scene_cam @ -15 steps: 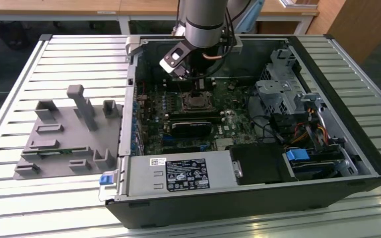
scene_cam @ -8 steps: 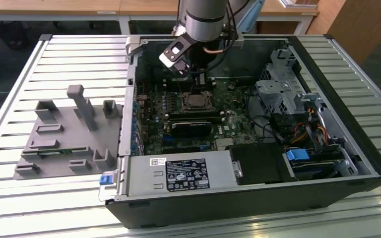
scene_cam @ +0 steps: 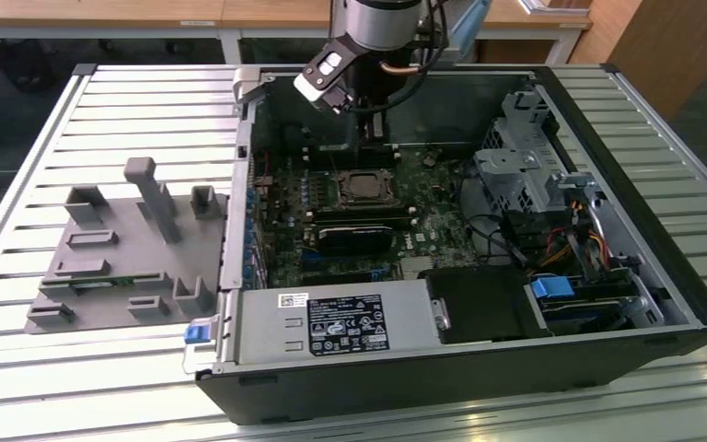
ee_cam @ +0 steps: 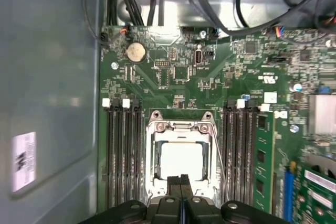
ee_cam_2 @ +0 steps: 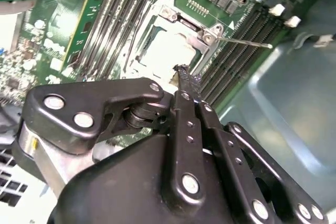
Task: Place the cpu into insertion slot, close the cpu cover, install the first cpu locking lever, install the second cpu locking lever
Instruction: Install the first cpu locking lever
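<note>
- The pincer point(ee_cam: 181, 182) has its two black fingertips pressed together with nothing between them. In the first wrist view it hovers just over one edge of the cpu cover point(ee_cam: 181, 128).
- In the exterior view the arm comes down from the upper middle of the frame into the open case point(scene_cam: 648, 304), above the socket.
- The cpu point(ee_cam: 181, 160) lies flat in the slot point(ee_cam: 157, 153), which sits mid-board between two banks of memory slots point(ee_cam: 123, 156). It is a pale, dull silvery square showing through the cover's cut-out.
- The cover, a silver-grey frame, appears to be down over the cpu.
- A thin wire lever point(ee_cam_2: 244, 41) sticks out from a corner of the cover, and its free end looks unhooked.
- Judged from this, placing the cpu and closing the cover are done and the lever work is in hand.
- That work seems to call for a precise push with the joined tips on a very thin rod, which could slip off.
- The green board point(ee_cam: 173, 77) fills part of the case. The case lies on a slatted surface point(scene_cam: 108, 110), with a grey fixture point(scene_cam: 121, 249) at the exterior view's left.
</note>
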Robot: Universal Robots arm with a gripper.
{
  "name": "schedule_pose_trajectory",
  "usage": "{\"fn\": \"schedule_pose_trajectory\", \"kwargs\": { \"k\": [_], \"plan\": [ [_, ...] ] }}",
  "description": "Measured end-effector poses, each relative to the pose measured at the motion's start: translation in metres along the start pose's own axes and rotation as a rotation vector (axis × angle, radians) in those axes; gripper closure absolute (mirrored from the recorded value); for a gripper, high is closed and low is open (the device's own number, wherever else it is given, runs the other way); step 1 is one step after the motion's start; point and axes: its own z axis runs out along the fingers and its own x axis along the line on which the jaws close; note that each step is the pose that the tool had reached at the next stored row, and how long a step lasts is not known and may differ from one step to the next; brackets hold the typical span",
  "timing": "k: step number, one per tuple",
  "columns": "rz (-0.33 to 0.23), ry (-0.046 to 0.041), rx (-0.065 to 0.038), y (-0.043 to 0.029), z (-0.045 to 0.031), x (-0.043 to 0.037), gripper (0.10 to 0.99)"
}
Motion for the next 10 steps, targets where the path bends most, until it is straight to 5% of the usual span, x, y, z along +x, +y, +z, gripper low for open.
{"fn": "schedule_pose_trajectory", "kwargs": {
  "k": [3,10],
  "plan": [
    [0.0,-0.0001,-0.001,-0.0001,-0.0102,0.0004,0.969],
    [-0.075,-0.0003,0.002,-0.0001,-0.0107,0.0004,0.969]
  ]
}}
